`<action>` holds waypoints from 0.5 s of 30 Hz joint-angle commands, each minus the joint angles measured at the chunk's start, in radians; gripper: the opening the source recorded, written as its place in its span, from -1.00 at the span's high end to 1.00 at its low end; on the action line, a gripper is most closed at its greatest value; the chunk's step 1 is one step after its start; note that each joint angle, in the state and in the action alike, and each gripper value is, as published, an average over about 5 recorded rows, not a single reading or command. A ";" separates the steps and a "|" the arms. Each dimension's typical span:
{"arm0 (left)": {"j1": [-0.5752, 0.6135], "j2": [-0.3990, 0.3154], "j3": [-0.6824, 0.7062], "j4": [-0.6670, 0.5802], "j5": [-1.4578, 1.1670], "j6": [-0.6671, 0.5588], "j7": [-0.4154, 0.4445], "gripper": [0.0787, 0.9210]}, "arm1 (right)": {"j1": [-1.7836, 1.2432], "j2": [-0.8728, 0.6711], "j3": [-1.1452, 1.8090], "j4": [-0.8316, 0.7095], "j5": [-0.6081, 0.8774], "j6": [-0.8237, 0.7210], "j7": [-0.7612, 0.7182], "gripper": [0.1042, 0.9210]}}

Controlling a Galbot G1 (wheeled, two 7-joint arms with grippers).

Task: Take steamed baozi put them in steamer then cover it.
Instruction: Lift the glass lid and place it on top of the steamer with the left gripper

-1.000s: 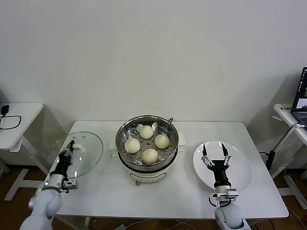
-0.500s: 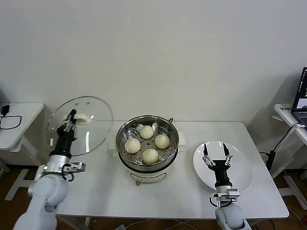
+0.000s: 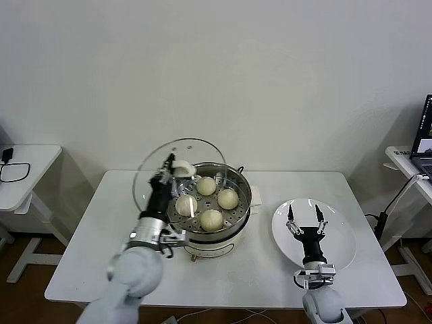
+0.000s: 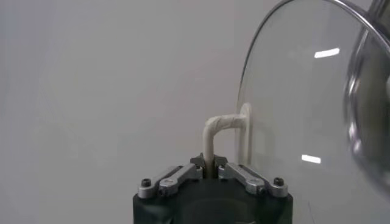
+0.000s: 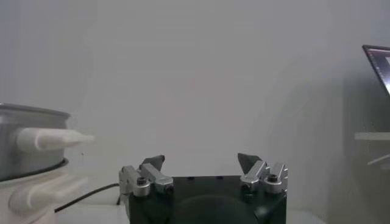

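Glass and steel: we see the cover (image 3: 177,183) tilted on edge over the left rim of the steamer (image 3: 208,202), its white handle (image 4: 220,133) pinched tight in our left hand (image 3: 164,179). Four steamed baozi (image 3: 212,219) sit on the perforated tray. We read no writing anywhere. Our right hand (image 3: 304,221) hovers spread wide over the white plate (image 3: 337,236) near the surface's (image 3: 101,250) right edge; front edge stays roomy.
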 commanded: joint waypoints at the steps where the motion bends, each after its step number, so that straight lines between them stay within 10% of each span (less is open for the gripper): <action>1: -0.138 -0.117 0.221 0.131 0.132 0.167 0.155 0.74 | 0.001 0.012 0.005 -0.012 -0.011 -0.019 0.004 -0.76; 15: -0.151 -0.178 0.209 0.234 0.276 0.145 0.177 0.74 | 0.003 0.008 0.015 -0.021 -0.013 -0.019 0.004 -0.76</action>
